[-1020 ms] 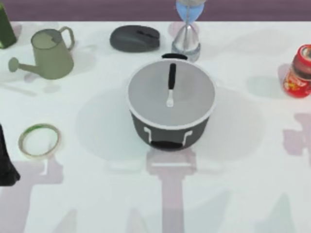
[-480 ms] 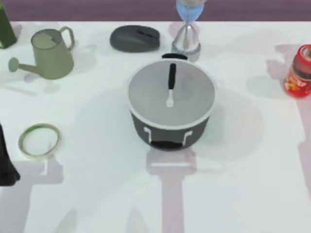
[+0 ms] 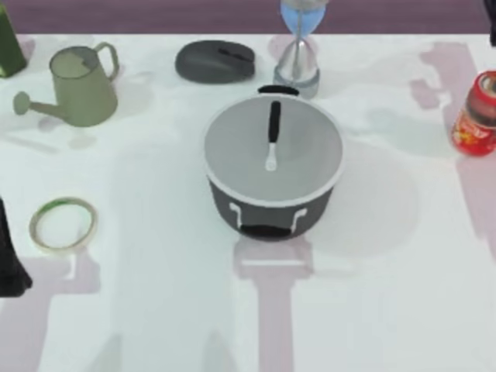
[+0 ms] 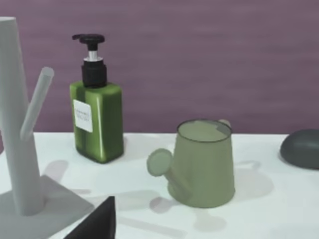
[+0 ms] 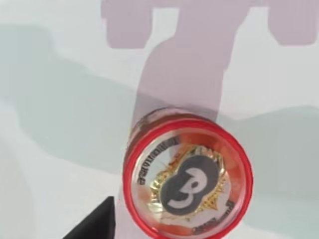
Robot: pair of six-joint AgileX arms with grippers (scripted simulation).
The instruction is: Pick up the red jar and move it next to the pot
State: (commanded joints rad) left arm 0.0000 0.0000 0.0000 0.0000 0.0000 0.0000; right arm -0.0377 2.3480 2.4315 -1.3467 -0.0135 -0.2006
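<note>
Now, over the last 1 second the only thing that has shifted in the top view is the right arm's shadow: it has slid from the lower right of the table up toward the far right corner, past the red jar (image 3: pixel 476 114). The jar itself has not budged; it stands upright at the table's right edge, well apart from the pot (image 3: pixel 273 163), which sits in the middle with its lid on. We read this as the approach step: the right arm has been brought over the jar, and nothing has been picked up yet.

The right wrist view bears this out. It looks almost straight down on the jar's red lid (image 5: pixel 187 181), so the wrist hangs above the jar and points at the table. Only 1 dark corner of the right claw (image 5: pixel 94 225) shows at the edge of that view, clear of the jar. We cannot tell how wide the claw stands, but it has hold of nothing.

The left arm (image 3: pixel 9 263) is parked at the table's left edge, its camera facing the watering can (image 4: pixel 202 164); its claw's opening is also beyond what we can tell.
</note>
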